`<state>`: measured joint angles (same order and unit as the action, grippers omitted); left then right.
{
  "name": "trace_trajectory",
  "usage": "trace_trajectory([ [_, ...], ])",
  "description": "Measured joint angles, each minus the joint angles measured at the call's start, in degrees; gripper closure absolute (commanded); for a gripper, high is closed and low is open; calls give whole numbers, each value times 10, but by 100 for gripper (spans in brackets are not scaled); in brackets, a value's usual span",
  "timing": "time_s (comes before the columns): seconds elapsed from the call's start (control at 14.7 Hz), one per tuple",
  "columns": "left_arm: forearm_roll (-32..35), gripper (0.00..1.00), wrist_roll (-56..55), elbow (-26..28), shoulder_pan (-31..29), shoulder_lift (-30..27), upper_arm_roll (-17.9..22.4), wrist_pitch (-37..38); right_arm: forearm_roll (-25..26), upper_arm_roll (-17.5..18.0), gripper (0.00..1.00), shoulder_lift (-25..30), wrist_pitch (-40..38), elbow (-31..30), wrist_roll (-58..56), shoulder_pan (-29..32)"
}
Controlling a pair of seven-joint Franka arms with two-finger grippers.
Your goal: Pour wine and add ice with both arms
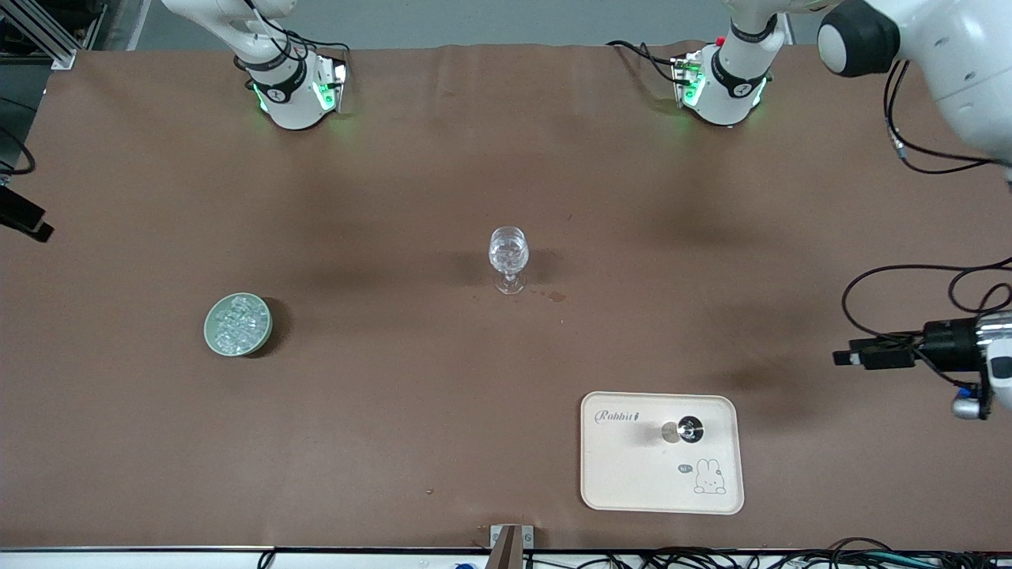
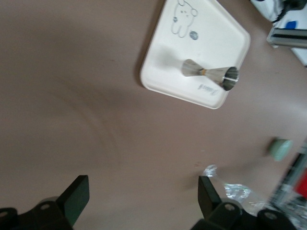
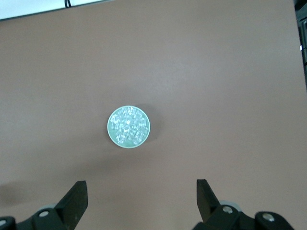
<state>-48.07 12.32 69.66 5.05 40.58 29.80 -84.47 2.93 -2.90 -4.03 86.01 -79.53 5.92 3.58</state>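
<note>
**Both grippers spread wide and empty, ice sitting in its bowl**

Left gripper point(image 2: 141, 201) first: fingers spread wide apart, nothing between them, hanging over bare brown table point(image 1: 443, 379) toward the left arm's end. In the front view the left arm's point(image 1: 941, 55) base, big white links and black gripper show at the picture's edge, cables looping around them. From the left wrist view, out past the fingertips lies a cream tray point(image 2: 163, 72) with a rabbit drawing, and on it a metal jigger point(image 2: 211, 74), an hourglass-shaped double cup. The front view shows that jigger point(image 1: 683, 431) standing upright near the middle of the tray point(image 1: 624, 466). Nothing lies between the gripper and the tray, just open tabletop.

Over to the right gripper point(image 3: 141, 199): fingers wide apart too, holding nothing, looking straight down. Directly out from its fingertips, well apart from them, is a pale green bowl point(image 3: 129, 126) heaped with the ice point(image 3: 128, 125), small clear glinting cubes filling it to the rim. In the front view that bowl point(image 1: 238, 325) sits toward the right arm's end of the table, the ice point(image 1: 237, 322) piled inside. The right arm point(image 1: 261, 47) shows only at its green-lit base and as a black part at the picture's left edge.

Between the two, mid-table, a clear stemmed glass point(image 1: 507, 258) stands upright, well apart from both the bowl and the tray, farther from the front camera than either. A couple of small dark reddish spots point(image 1: 556, 296) mark the cloth just beside its foot. The glass holds glinting clear contents; I can't tell what.
</note>
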Motion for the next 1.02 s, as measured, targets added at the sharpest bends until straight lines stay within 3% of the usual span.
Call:
trace_trajectory([
  [0.2, 203, 0, 0, -1, -2, -78, -67, -43, -10, 3, 0, 34, 17, -47, -1, 3],
  [0.41, 370, 0, -9, -1, -17, -142, -172, -51, -10, 7, 0, 40, 20, -52, -6, 3],
  [0.61, 417, 0, -18, -1, -25, -176, -222, -54, -11, 7, 0, 41, 24, -52, -14, 3],
  [1.02, 474, 0, -30, 2, -29, -193, -228, -54, -11, 7, 0, 41, 24, -51, -18, 3],
])
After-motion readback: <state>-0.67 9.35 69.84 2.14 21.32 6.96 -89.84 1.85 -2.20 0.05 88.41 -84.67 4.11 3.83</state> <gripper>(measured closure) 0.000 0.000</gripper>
